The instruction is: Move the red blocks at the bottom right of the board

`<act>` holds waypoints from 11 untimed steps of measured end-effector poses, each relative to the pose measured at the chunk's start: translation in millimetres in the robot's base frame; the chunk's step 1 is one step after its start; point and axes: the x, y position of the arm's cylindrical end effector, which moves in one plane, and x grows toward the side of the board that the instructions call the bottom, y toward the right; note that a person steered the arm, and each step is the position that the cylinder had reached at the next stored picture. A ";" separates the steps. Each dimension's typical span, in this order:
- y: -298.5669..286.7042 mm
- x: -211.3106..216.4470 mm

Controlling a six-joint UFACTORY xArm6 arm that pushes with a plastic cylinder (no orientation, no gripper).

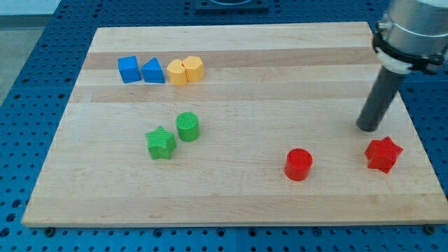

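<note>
A red cylinder [299, 164] stands toward the view's bottom right of the wooden board [238, 203]. A red star [383, 154] lies further right, near the board's right edge. My tip [368, 129] rests on the board just above and slightly left of the red star, a small gap away from it, and up and to the right of the red cylinder. The rod rises from there to the arm at the view's top right.
A blue cube [128, 69], a blue triangle [152, 71] and two yellow blocks [178, 72] [194, 68] sit in a row at the view's top left. A green star [161, 143] and a green cylinder [187, 127] lie left of centre.
</note>
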 end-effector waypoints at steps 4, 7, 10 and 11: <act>1.7 74.4; -92.5 2.5; -216.3 58.3; -203.8 67.3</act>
